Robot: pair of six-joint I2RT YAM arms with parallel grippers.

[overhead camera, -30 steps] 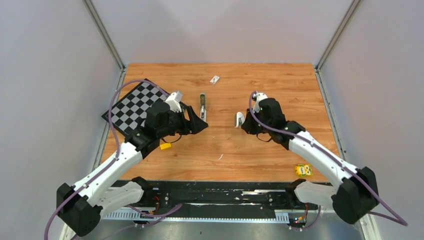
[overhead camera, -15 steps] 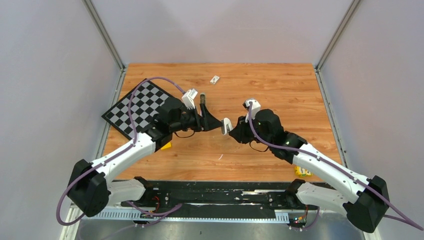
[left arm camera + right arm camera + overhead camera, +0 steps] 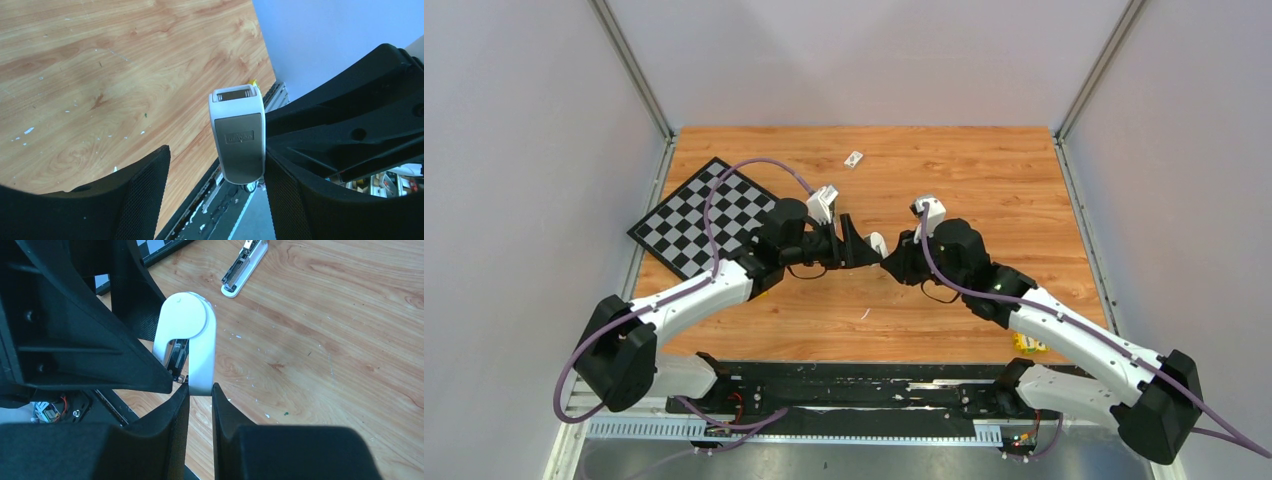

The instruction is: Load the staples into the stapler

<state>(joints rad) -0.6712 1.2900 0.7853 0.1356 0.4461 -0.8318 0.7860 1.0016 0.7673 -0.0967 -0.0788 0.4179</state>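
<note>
My right gripper (image 3: 889,262) (image 3: 200,389) is shut on a small white hinged stapler-like body (image 3: 187,340) with a grey logo plate (image 3: 239,137), held above the table's middle (image 3: 878,243). My left gripper (image 3: 864,252) (image 3: 217,155) is open and straddles that body. Its right finger (image 3: 300,200) lies close against the body and its left finger (image 3: 135,195) stands apart. The stapler (image 3: 245,267) lies open on the wood in the right wrist view, metal channel up; the left arm hides it from above. No staples show.
A tiny white box (image 3: 854,158) lies near the table's far edge. The checkerboard mat (image 3: 694,215) is at the left, and a yellow patterned item (image 3: 1029,342) sits at the near right. A pale sliver (image 3: 865,314) lies on the near wood.
My left arm has swung right from beside the stapler until its jaws straddle the white body, and they have narrowed a little. The right arm moved left earlier, then held still.
</note>
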